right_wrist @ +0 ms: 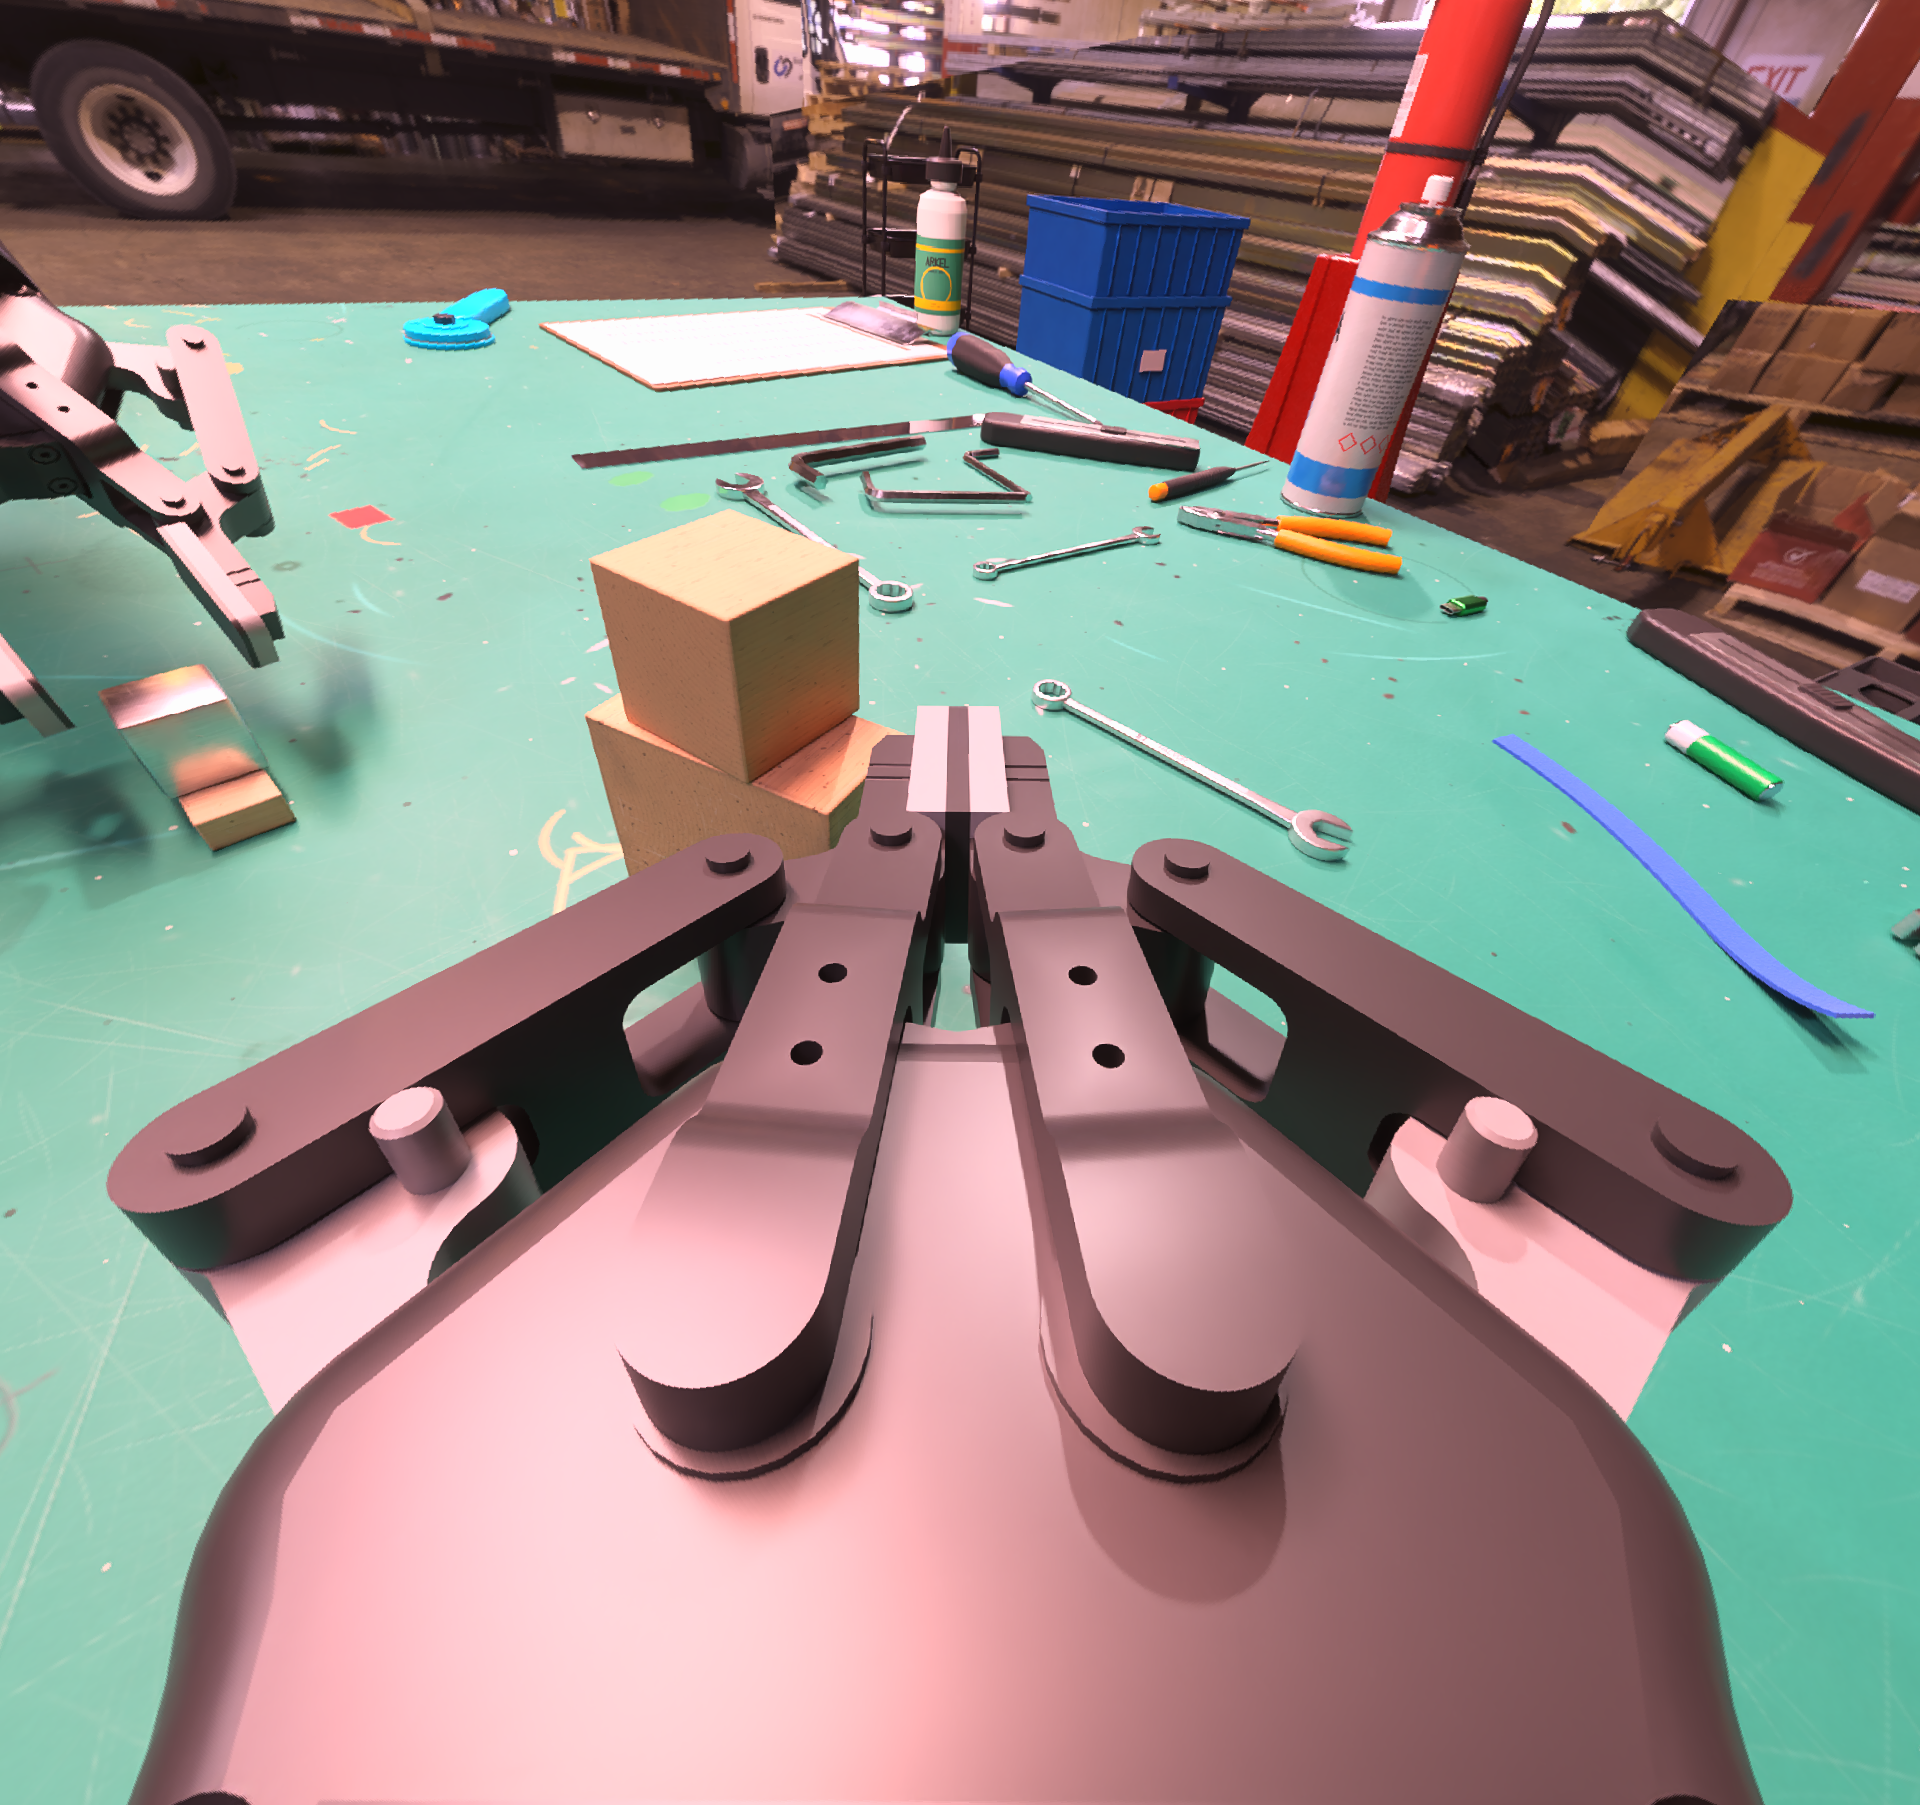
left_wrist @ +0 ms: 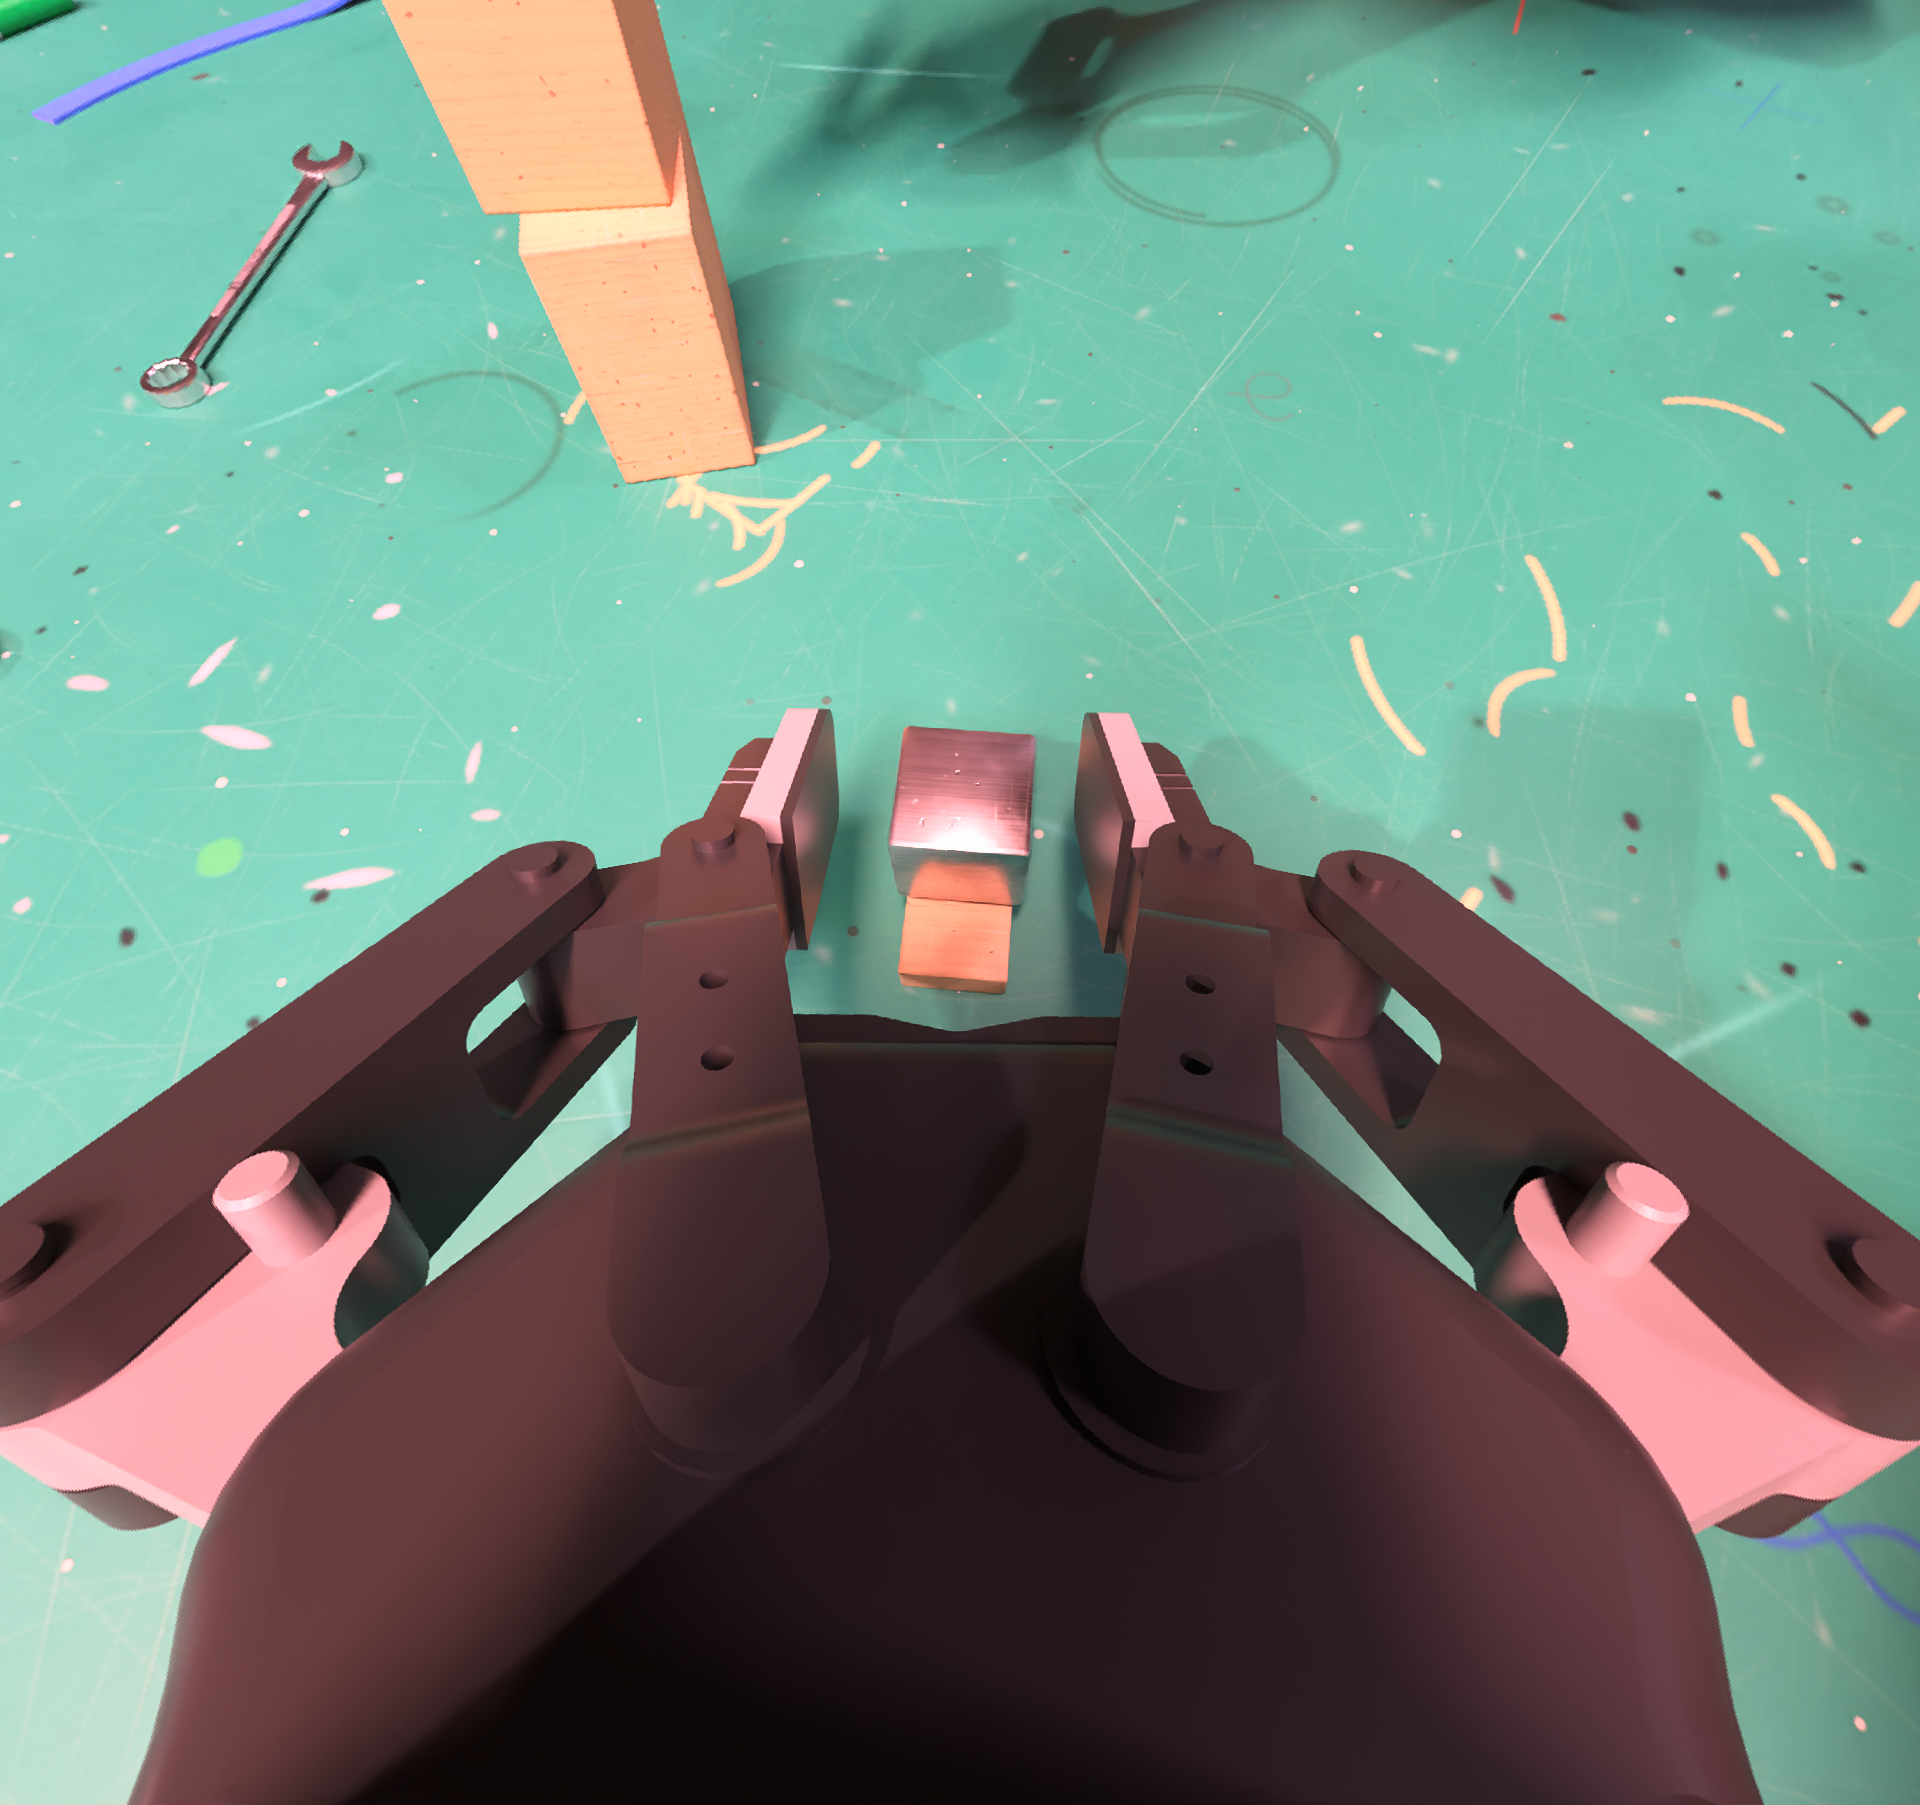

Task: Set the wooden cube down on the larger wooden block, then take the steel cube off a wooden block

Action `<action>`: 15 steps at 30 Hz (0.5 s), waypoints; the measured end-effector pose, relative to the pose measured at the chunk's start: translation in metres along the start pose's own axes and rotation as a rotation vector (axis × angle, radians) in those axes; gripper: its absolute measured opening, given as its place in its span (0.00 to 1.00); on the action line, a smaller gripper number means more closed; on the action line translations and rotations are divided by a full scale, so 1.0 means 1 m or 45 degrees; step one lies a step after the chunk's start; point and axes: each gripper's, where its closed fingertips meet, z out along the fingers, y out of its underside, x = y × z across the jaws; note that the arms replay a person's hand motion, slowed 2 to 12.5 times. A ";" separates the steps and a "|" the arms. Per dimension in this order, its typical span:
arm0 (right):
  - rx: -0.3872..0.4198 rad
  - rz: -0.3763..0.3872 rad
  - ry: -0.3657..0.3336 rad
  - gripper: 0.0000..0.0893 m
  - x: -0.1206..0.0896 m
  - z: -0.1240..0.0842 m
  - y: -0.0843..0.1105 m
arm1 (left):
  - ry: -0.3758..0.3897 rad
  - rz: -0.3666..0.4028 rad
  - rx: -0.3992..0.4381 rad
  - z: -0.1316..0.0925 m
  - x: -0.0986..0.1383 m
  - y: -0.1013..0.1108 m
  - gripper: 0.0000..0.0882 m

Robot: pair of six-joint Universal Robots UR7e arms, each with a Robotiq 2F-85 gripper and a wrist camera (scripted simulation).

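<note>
The wooden cube (right_wrist: 727,638) rests on the larger wooden block (right_wrist: 717,799), turned a little askew; the stack also shows in the left wrist view, cube (left_wrist: 525,41) above block (left_wrist: 649,342). The steel cube (left_wrist: 964,799) sits on a small thin wooden block (left_wrist: 954,945). My left gripper (left_wrist: 956,747) is open, above the steel cube, with a finger either side and not touching. In the right wrist view the steel cube (right_wrist: 171,727) lies on the small block (right_wrist: 244,810) under the left gripper (right_wrist: 249,612). My right gripper (right_wrist: 956,753) is shut and empty, just right of the stack.
A green table mat (right_wrist: 1351,924) carries wrenches (right_wrist: 1195,768) (left_wrist: 249,275), a blue strip (right_wrist: 1683,893), a green marker (right_wrist: 1725,763), orange-handled pliers (right_wrist: 1309,540), hex keys, a screwdriver, a spray can (right_wrist: 1371,353), a clipboard (right_wrist: 727,342) and a blue crate (right_wrist: 1127,290) at the back.
</note>
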 end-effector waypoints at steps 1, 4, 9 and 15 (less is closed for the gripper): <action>0.000 -0.001 0.000 0.00 0.000 0.000 0.000 | 0.001 0.005 -0.007 0.001 -0.001 0.000 0.47; 0.001 -0.004 0.001 0.00 0.000 0.000 0.000 | 0.006 0.018 -0.031 0.002 -0.002 0.003 0.46; 0.005 -0.009 0.002 0.00 -0.001 -0.001 0.000 | 0.036 0.041 -0.070 0.007 -0.001 0.005 0.45; 0.008 -0.013 0.002 0.00 -0.001 -0.001 -0.001 | 0.081 0.055 -0.128 0.012 0.003 0.011 0.29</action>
